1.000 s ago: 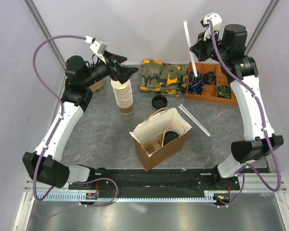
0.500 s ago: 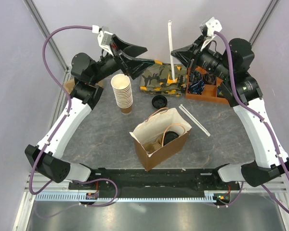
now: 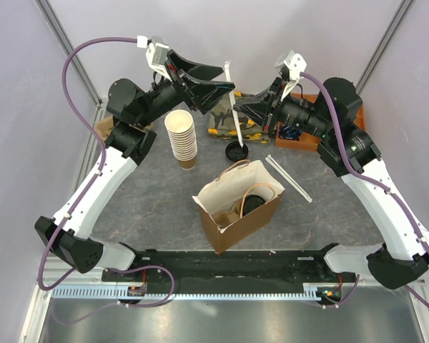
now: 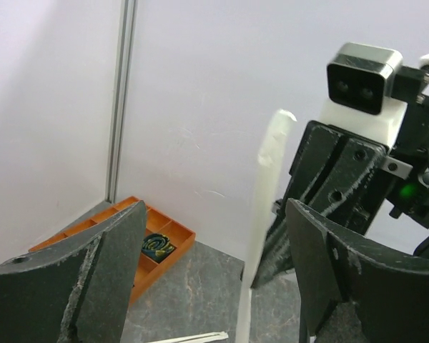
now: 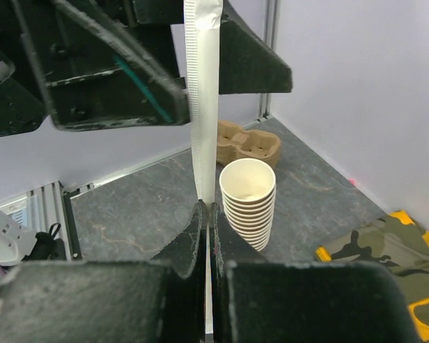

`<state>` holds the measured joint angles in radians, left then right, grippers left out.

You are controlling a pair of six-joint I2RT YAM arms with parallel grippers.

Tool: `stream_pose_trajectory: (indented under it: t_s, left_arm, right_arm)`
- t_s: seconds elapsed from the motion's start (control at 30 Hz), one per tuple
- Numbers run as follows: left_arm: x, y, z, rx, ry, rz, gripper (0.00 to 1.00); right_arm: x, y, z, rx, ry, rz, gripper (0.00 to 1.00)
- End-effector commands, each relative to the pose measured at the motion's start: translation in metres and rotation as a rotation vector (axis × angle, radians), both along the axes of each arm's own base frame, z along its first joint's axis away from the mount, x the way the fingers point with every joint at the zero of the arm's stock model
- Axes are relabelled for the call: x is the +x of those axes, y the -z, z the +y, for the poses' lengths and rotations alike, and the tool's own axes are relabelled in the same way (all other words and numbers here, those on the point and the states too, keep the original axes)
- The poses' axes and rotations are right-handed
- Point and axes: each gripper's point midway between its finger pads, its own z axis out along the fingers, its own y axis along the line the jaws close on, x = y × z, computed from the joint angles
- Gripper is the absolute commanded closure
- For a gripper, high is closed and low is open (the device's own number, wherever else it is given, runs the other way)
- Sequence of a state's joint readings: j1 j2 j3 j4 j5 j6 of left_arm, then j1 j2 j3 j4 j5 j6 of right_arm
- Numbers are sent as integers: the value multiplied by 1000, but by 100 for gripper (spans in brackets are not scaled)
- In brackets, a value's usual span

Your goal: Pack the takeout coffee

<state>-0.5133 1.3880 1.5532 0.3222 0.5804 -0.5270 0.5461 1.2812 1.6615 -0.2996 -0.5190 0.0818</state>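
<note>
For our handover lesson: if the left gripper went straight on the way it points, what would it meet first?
Probably the white wrapped straw, held upright by the right gripper, just ahead of the open left gripper; depth is unclear.

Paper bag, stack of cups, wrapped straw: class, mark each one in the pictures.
paper bag (image 3: 250,218), top view, brown front wall.
stack of cups (image 3: 182,143), top view, side of the stack.
wrapped straw (image 5: 204,107), right wrist view, mid shaft.

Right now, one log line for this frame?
right fingers: shut on wrapped straw, upright | left fingers: open, empty | takeout coffee: lidded, inside paper bag | next: straw handover likely
</note>
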Motion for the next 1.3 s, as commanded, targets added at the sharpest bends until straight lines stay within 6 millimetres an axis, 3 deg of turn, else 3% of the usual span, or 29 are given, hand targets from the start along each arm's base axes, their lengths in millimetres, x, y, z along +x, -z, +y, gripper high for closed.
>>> stream_pose_trajectory:
  t_s: [0.0, 0.17, 0.2, 0.27, 0.3, 0.33, 0.37, 0.43, 0.63, 0.67, 0.8, 0.9, 0.97, 1.1, 1.27]
  left_arm:
    - [-15, -24, 7, -31, -6, -34, 23]
    - [-26, -26, 4, -26, 44, -31, 55]
    - [-31, -25, 3, -17, 68, -35, 69]
    - [-35, -27, 3, -19, 82, -29, 87]
    - [-36, -26, 4, -14, 79, -18, 98]
    - [-39, -29, 8, -8, 68, -37, 98]
    - [-41, -30, 11, -2, 58, -43, 98]
    - [-42, -28, 17, 23, 37, -52, 98]
    - [-75, -23, 33, 130, 49, -108, 98]
    - [-88, -29, 38, 129, 62, -143, 98]
    - [-133, -17, 42, 216, 217, -198, 98]
    - [-155, -7, 45, 250, 299, -199, 98]
    - [-158, 3, 43, 259, 317, -184, 98]
    - [-155, 47, 23, 292, 296, -224, 98]
    - [-157, 69, 1, 314, 268, -307, 98]
  right_arm:
    - [-15, -16, 3, 34, -31, -64, 100]
    - [-17, -12, 6, 36, -44, -57, 100]
    - [-16, -11, 7, 34, -44, -53, 100]
    - [-17, -12, 6, 40, -40, -53, 100]
    - [-15, -14, 5, 46, -25, -53, 76]
    - [-16, -19, 3, 51, -20, -64, 59]
    - [-15, -21, 1, 52, -8, -71, 26]
    - [-12, -32, -10, 56, 56, -102, 2]
    - [-10, -44, -36, 5, 184, -176, 2]
    - [-7, -43, -41, -14, 211, -192, 2]
    - [-3, -40, -63, -40, 294, -205, 2]
    - [6, -33, -78, -39, 347, -177, 2]
    - [12, -29, -86, -39, 373, -161, 2]
    - [22, -18, -101, -16, 415, -93, 2]
    - [25, -2, -109, -21, 414, -44, 2]
